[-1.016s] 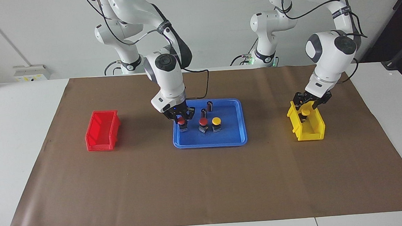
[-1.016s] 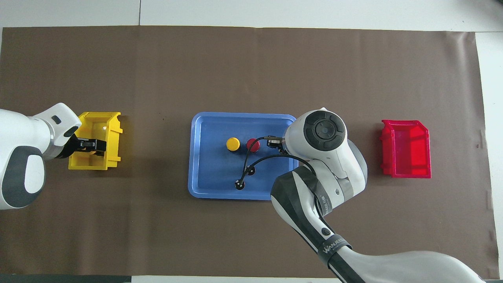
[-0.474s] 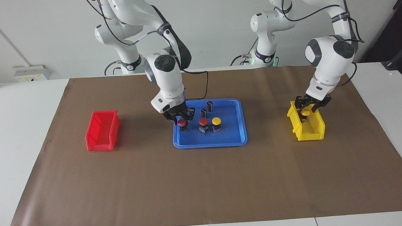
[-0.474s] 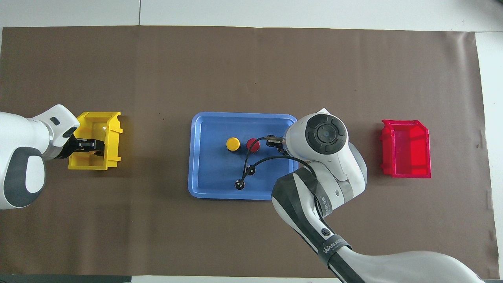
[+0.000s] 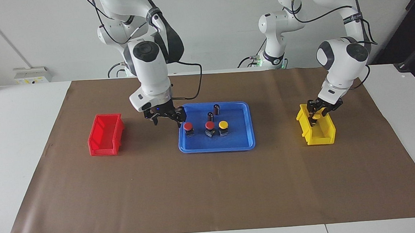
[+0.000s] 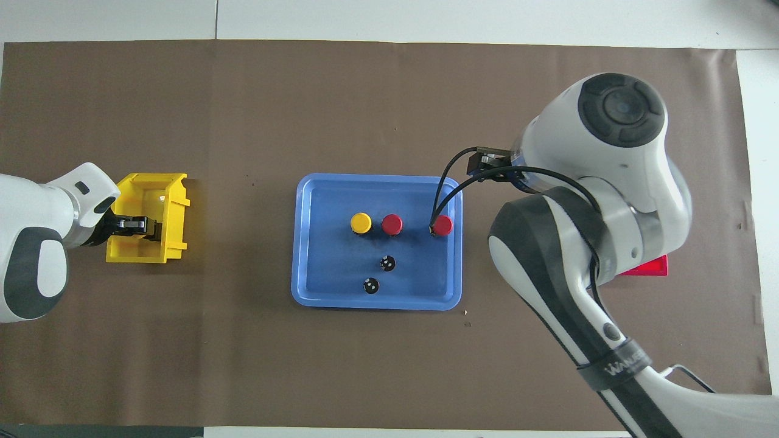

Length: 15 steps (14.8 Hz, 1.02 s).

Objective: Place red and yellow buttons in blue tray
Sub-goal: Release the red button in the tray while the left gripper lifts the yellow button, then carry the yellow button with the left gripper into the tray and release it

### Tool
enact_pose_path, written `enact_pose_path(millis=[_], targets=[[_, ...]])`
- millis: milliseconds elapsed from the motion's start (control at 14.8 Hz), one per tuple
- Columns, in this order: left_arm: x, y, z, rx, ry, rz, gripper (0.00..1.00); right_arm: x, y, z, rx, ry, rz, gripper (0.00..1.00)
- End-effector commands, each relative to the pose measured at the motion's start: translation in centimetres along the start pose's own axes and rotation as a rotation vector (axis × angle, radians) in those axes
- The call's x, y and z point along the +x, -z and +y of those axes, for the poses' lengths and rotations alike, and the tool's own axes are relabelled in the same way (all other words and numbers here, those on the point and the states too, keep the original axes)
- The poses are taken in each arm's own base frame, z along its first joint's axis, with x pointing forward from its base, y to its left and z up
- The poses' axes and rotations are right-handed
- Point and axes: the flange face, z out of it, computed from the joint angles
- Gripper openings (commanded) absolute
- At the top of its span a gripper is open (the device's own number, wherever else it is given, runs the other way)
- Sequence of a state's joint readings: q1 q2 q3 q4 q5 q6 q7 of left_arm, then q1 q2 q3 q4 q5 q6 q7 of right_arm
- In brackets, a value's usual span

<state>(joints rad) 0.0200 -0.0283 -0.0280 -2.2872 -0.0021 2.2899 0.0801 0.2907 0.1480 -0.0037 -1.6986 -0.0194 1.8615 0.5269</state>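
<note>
Right pincer (image 5: 167, 118) spread, round-capped red and yellow buttons (image 5: 210, 125) upright in blue tray (image 5: 244, 142)

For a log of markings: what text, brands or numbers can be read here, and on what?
"WANJEE...", cut off, on the black band around the right arm, overhead view.
Band on the left arm: lettering too small to read.
Blue tray, bins and buttons: no text visible.
</note>
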Motion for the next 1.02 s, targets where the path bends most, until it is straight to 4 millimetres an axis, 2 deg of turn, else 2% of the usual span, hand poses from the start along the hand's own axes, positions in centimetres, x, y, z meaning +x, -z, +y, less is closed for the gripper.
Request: enact_pose_path(millis=[0,135,203,271,339,406,474,610,813,948], targets=[[2.3,2.8,0.0,-0.002,-0.012,-0.018,0.01,1.6,5.4,6.3,-0.008,-0.006,0.005,1.00],[4.9,10.6,0.2,0.010,-0.030,-0.034,0.01,1.5,8.6,12.0,-0.011,-0.022,0.002,1.00],[5.5,13.8,1.9,0.020,-0.048,-0.040,0.01,1.3,10.0,14.7,-0.010,-0.022,-0.001,1.00],[5.4,15.0,5.5,0.026,-0.051,-0.052,0.01,1.2,10.9,17.2,-0.015,-0.025,-0.015,1.00],[4.9,14.8,9.8,0.031,0.016,-0.049,0.01,1.0,11.6,19.4,-0.016,-0.015,-0.034,1.00],[3.9,13.7,14.6,0.029,0.072,-0.027,0.01,0.6,12.5,20.8,-0.022,0.021,-0.040,1.00],[2.9,12.2,18.4,0.021,0.110,-0.002,0.01,0.6,12.4,22.1,-0.028,0.042,-0.056,1.00],[0.8,9.6,24.4,0.008,0.129,0.014,0.01,0.5,12.5,24.8,-0.042,0.032,-0.074,1.00],[-0.3,5.5,29.7,-0.018,0.181,0.033,0.01,0.4,12.6,26.1,-0.043,0.038,-0.074,1.00],[-0.1,3.3,30.9,-0.021,0.188,0.032,0.01,-0.1,12.4,27.6,-0.036,0.062,-0.105,1.00]])
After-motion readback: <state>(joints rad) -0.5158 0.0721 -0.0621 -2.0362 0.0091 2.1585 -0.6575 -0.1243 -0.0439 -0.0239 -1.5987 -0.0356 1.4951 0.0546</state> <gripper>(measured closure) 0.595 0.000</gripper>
